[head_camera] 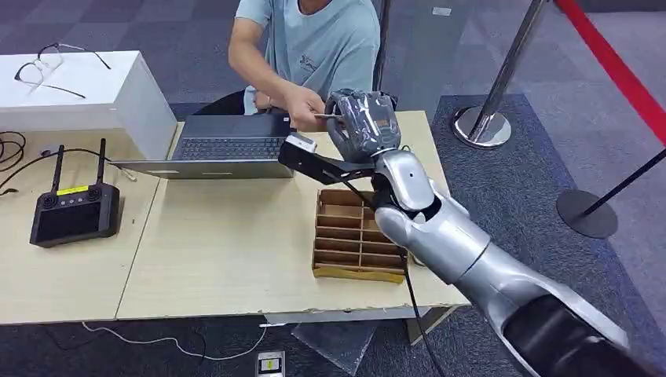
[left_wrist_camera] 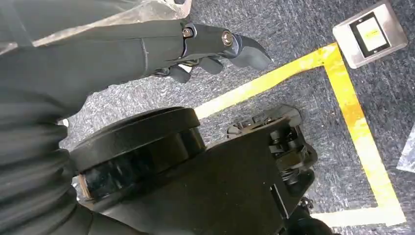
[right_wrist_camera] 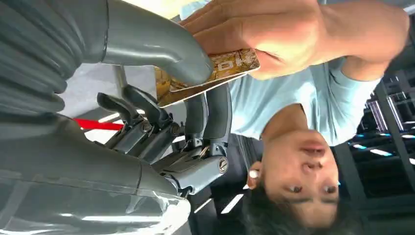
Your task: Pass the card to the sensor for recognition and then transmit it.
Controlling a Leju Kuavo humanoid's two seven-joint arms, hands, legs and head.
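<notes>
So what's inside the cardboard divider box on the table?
The cardboard divider box shows rows of slots; the ones in sight look empty. The right arm covers its right side, so those slots cannot be checked.

1. Head view: even, diffuse indoor light; the bench (head_camera: 220, 251) reads bright and flat, with soft shadows only.
2. Head view: specular highlights on the silver right arm (head_camera: 463, 236) and on the clear wrap over the right hand (head_camera: 363, 126); the white box (head_camera: 86, 90) is near overexposure.
3. Head view: mild softness throughout; fine detail is smeared by compression.
4. Left wrist view: dim; dark body parts lose detail, while the carpet (left_wrist_camera: 303, 29) and yellow floor tape (left_wrist_camera: 352, 117) are sharp and well lit.
5. Right wrist view: the close grey thumb (right_wrist_camera: 156, 44) is soft and out of focus; the card (right_wrist_camera: 210, 73) is moderately sharp.
6. Right wrist view: bright ceiling strip lights (right_wrist_camera: 381, 152) against a dark background; the upper edge is blown out.
</notes>
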